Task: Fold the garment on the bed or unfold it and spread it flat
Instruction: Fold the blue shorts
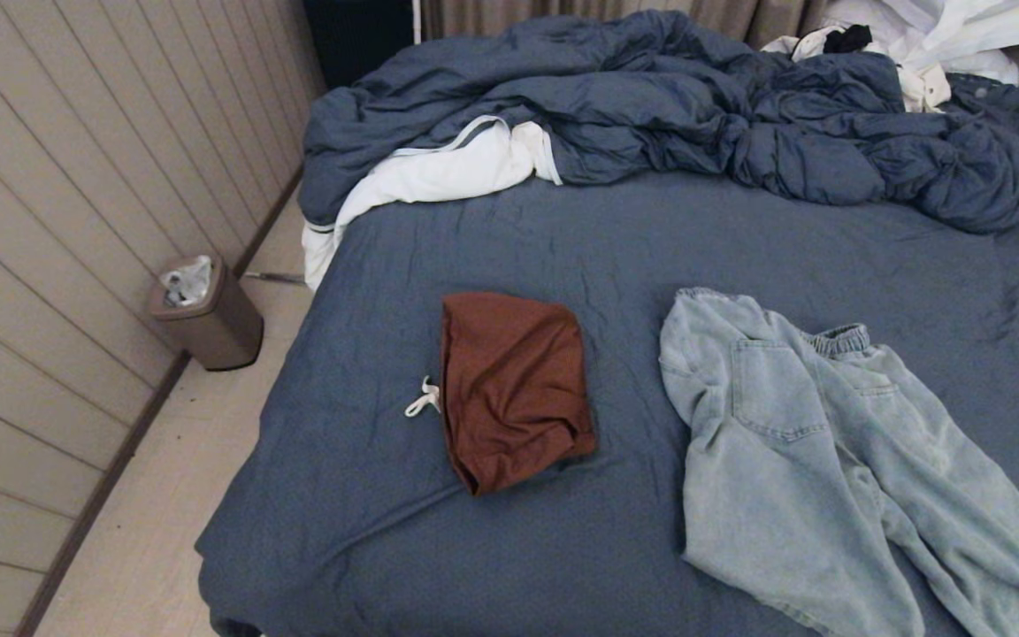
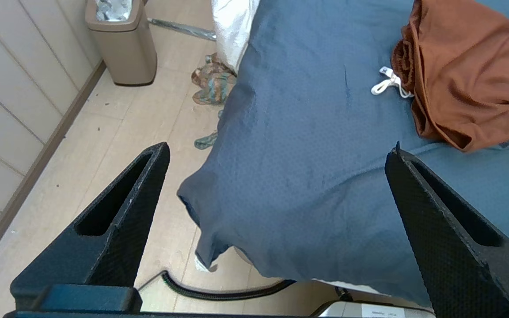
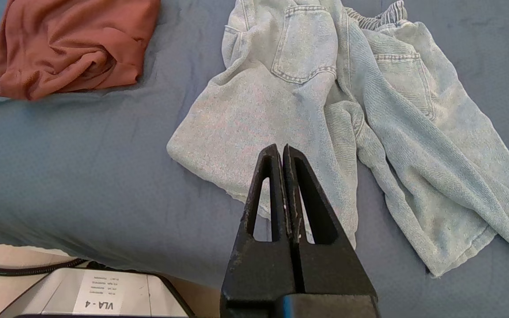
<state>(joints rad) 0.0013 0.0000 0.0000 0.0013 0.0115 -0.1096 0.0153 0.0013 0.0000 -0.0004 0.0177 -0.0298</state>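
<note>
Jeans [image 3: 325, 110] lie just beyond our right gripper [image 3: 283, 152], jaws together, legs trailing lower right; left gripper [image 2: 276, 152] gapes.

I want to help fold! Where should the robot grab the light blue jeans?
Probably the crumpled light blue denim jeans by the elastic waistband, coming from above. That gathered edge stands up from the slate-blue bed sheet, giving the fingers something to pinch.

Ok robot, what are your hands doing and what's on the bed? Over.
Left gripper open, right gripper shut, both empty, short of the bed. Rust-brown shorts bunched, pale jeans rumpled, neither folded. Duvet heaped at far end, nothing blocking.
</note>
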